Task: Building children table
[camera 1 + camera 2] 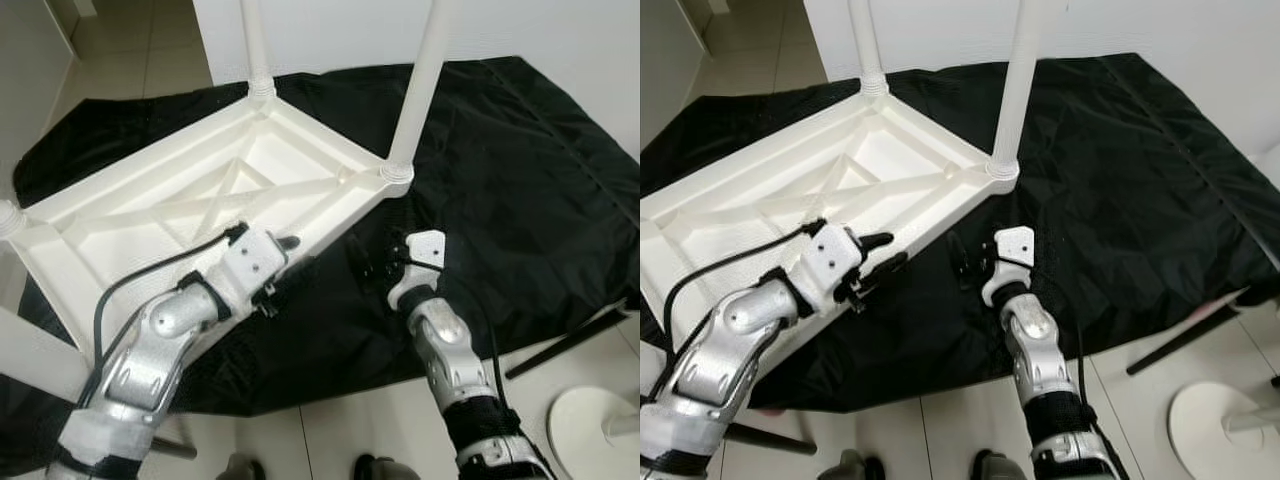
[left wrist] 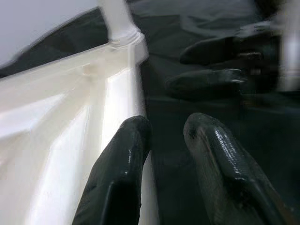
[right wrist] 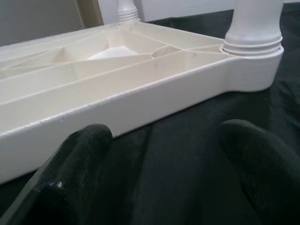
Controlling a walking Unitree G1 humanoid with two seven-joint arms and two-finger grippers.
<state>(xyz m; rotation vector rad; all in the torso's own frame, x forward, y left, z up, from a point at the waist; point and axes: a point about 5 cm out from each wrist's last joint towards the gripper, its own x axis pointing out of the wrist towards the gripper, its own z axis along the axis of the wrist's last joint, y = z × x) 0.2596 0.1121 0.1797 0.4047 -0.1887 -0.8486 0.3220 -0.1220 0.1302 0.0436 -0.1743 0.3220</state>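
A black cloth [image 1: 520,170] is spread wide over the work table [image 1: 330,430], most likely to shield both its top and the plastic from scuffs while you build. On it the white children's table [image 1: 200,200] lies upside down, its ribbed underside facing up so the corner sockets can be reached. Two legs already stand upright in the far corners: one leg [image 1: 255,45] at the back, another leg [image 1: 420,80] at the corner nearest your right arm. More white legs appear fitted at the corners on your left, though they are cut off at the frame edge.

Your left tool [image 1: 878,258] hovers at the table's near long rim, its two black fingers [image 2: 122,173] slightly parted and gripping nothing; one finger sits right against the rim's outer edge, as if ready to steady or lift it. Your right tool [image 1: 962,260] rests low over the cloth just beside the same rim, near the fitted corner leg, fingers spread wide and empty.

A round white base [image 1: 595,430] stands on the bare tiles to your right.
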